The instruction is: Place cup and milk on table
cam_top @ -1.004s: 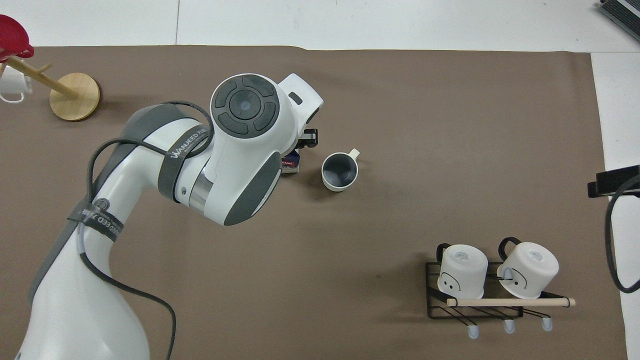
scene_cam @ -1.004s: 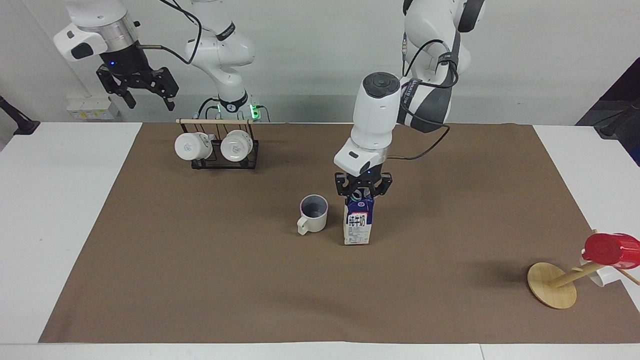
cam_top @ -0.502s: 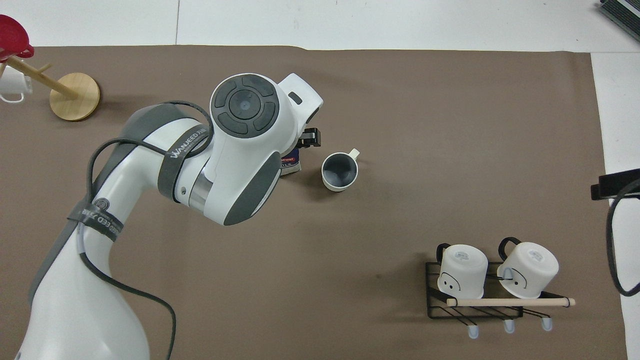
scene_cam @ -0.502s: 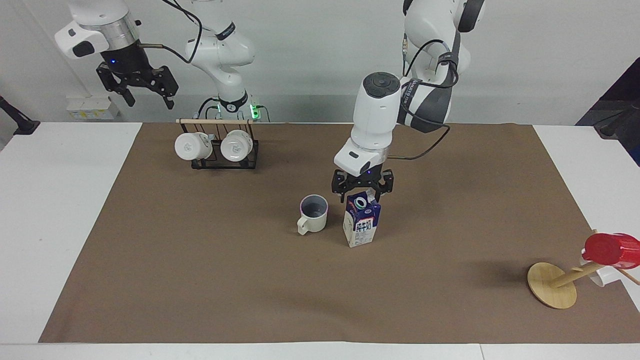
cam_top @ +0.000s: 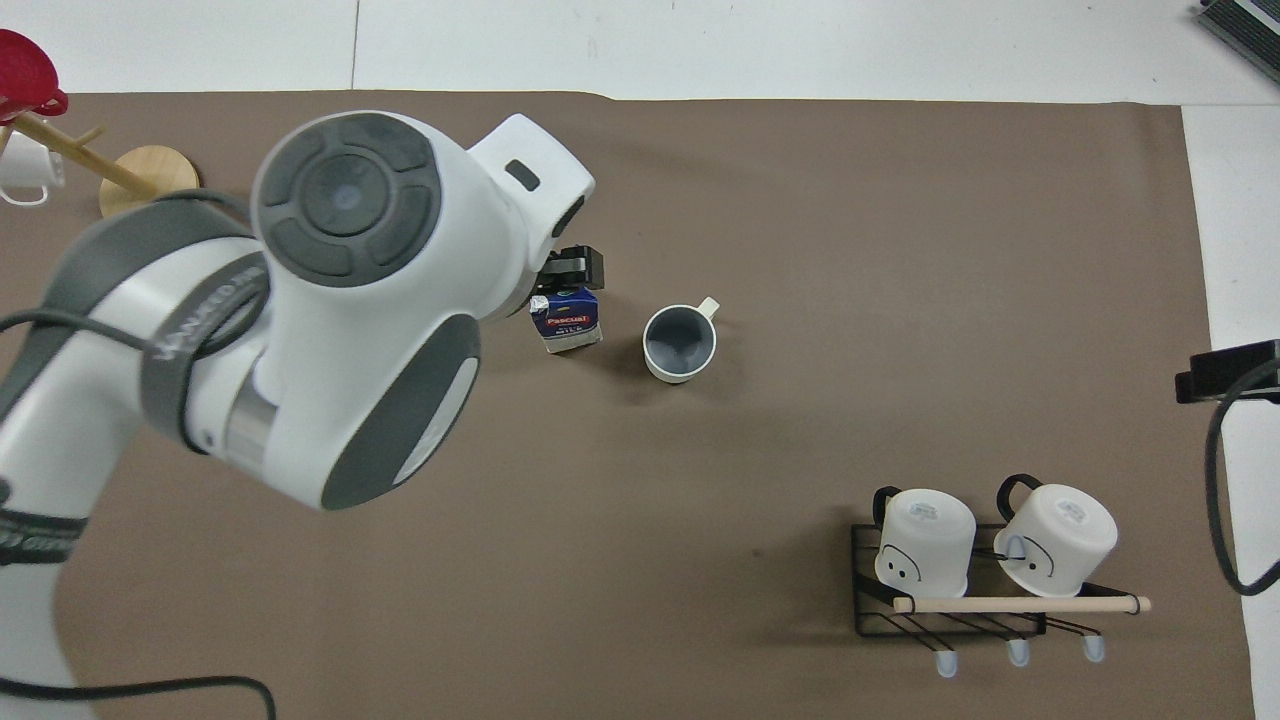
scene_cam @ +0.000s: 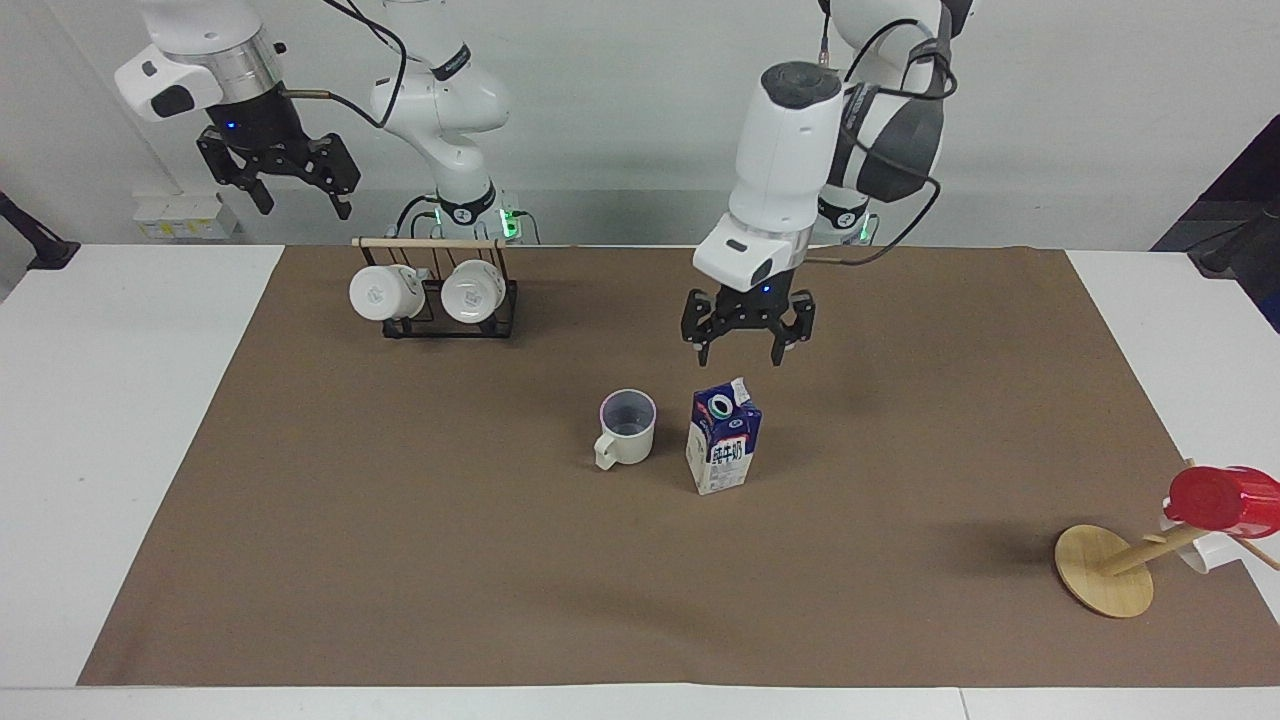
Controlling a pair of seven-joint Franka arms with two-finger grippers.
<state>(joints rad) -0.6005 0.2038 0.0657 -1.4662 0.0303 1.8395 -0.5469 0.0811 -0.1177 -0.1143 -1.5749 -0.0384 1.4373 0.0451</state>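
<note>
Brown paper-like sheet covers most of the white table [scene_cam: 120, 420], and the task's two things stand on it near the middle. The milk [scene_cam: 723, 437], a small dark blue and white carton with a round pale cap on its sloped top, stands upright on the sheet. The cup [scene_cam: 626, 427], a cream-white mug with a grey-blue inside, stands just beside the milk, toward the right arm's end of the table, and the two do not touch. The cup is upright with its mouth up, and its handle points away from the robots. The left tool [scene_cam: 748, 338] hangs in the air above the milk, a little to the robots' side of it, with its fingers [scene_cam: 779, 346] spread wide and pointing down; it holds nothing, and a clear gap shows between it and the top of the carton. In the overhead view the left arm hides most of this tool, and only a dark part of it shows beside the carton. The right tool [scene_cam: 288, 183] is raised high at the right arm's end, above the table edge near the wire rack [scene_cam: 446, 318], with its fingers wide and empty; this arm waits. On the rack two white mugs [scene_cam: 386, 291] hang under a wooden rod. At the left arm's end, a wooden stand [scene_cam: 1106, 570] carries a red cup [scene_cam: 1222, 497].
</note>
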